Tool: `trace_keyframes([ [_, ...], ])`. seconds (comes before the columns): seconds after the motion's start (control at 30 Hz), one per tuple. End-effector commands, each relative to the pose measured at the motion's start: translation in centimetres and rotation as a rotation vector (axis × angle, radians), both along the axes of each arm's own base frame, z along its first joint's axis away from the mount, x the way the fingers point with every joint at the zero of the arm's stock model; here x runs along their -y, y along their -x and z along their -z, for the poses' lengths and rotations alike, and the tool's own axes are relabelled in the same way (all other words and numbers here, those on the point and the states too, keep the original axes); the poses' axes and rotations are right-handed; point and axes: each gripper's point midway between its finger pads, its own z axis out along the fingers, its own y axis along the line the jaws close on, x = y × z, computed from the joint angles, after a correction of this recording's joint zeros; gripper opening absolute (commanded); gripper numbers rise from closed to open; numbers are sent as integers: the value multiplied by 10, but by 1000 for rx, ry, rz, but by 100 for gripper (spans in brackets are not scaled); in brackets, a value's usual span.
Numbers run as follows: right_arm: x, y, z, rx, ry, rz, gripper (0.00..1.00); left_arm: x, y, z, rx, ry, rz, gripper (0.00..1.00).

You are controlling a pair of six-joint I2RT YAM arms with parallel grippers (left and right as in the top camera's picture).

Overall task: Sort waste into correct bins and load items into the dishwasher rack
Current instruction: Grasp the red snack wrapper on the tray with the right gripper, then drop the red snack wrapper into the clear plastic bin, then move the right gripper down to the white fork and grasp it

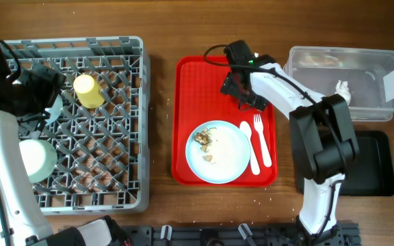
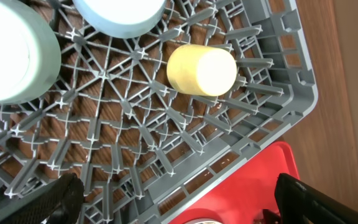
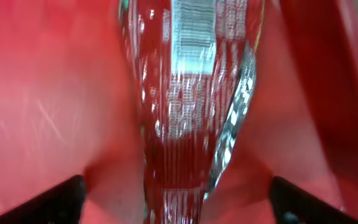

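The grey dishwasher rack (image 1: 125,198) holds the yellow-green cup (image 1: 87,91) lying on its side and two pale bowls (image 1: 36,159), one partly under my left arm. My left gripper (image 1: 50,85) hovers over the rack, open and empty (image 2: 185,202); its view shows the cup (image 2: 202,70) and a bowl (image 2: 5,56). My right gripper (image 1: 241,85) is low over the back of the red tray, open, with the red-and-white wrapper (image 3: 191,93) lying between its fingers (image 3: 179,202). The plate (image 1: 228,160) carries brown scraps (image 1: 202,138). The fork (image 1: 262,140) and spoon (image 1: 250,147) lie beside it.
The red serving tray (image 1: 190,102) sits at the centre. The clear tub (image 1: 375,68) at the back right holds the white paper wad (image 1: 343,89). The black tray (image 1: 371,164) lies in front of it, partly under my right arm.
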Motion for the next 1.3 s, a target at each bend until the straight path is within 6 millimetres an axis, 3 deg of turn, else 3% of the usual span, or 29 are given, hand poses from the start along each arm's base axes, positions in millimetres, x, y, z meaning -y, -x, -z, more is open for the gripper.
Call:
trace_keyframes([
  [0.0,1,-11,16,19,12,-34,77,-1,0,-4,12,-1,-10,100],
  [0.07,-1,-18,12,43,1,-33,13,-2,0,-4,12,-2,-10,100],
  [0.1,1,-20,4,45,1,-26,4,-2,0,-4,12,-2,-10,100],
  [0.13,9,-28,-23,72,0,-4,4,-2,0,-4,12,-2,-10,100],
  [0.17,18,-33,-43,98,0,19,4,-2,0,-4,12,-2,-10,100],
  [0.23,49,-44,-106,201,-13,94,4,-2,0,-4,12,-2,-10,100],
  [0.27,77,-46,-147,278,-29,154,4,-1,0,-4,12,-1,-10,100],
  [0.3,93,-45,-166,316,-34,189,4,-1,0,-4,12,-1,-10,100],
  [0.33,129,-38,-196,376,-32,263,4,-2,0,-4,12,-2,-10,100],
  [0.4,169,-23,-204,360,-12,348,5,-1,0,-4,12,-1,-10,100],
  [0.43,191,-13,-197,314,11,370,13,-1,0,-4,12,-1,-10,100],
  [0.47,202,-7,-187,271,27,354,40,-2,0,-4,12,-2,-10,100],
  [0.5,206,-3,-180,235,27,332,74,-1,0,-4,12,-1,-10,100],
  [0.53,207,2,-170,189,15,317,98,-1,0,-4,12,-1,-10,100],
  [0.6,201,10,-160,131,-18,313,100,-1,0,-4,12,-1,-10,100],
  [0.73,200,17,-186,183,-40,294,100,-2,0,-4,12,-2,-10,100],
  [0.77,168,19,-205,219,-149,51,100,-2,0,-4,12,-2,-10,100],
  [0.8,148,23,-214,236,-231,-58,100,-2,0,-4,12,-2,-10,100],
  [0.83,113,31,-231,274,-368,-249,100,-1,0,-4,12,-1,-10,100],
  [0.87,67,52,-254,322,-528,-515,100,-1,0,-4,12,-1,-10,100],
  [0.9,46,69,-260,309,-576,-613,100,-2,0,-4,12,-2,-10,100],
  [0.97,27,98,-240,151,-505,-658,100,-1,0,-4,12,-1,-10,100],
  [1.1,17,146,-154,-177,-193,-555,97,-1,0,-4,12,-1,-10,100],
  [1.2,33,164,-97,-242,11,-474,86,-2,0,-4,12,-2,-10,100],
  [1.27,38,166,-81,-247,29,-472,84,-2,0,-4,12,-2,-10,100],
])
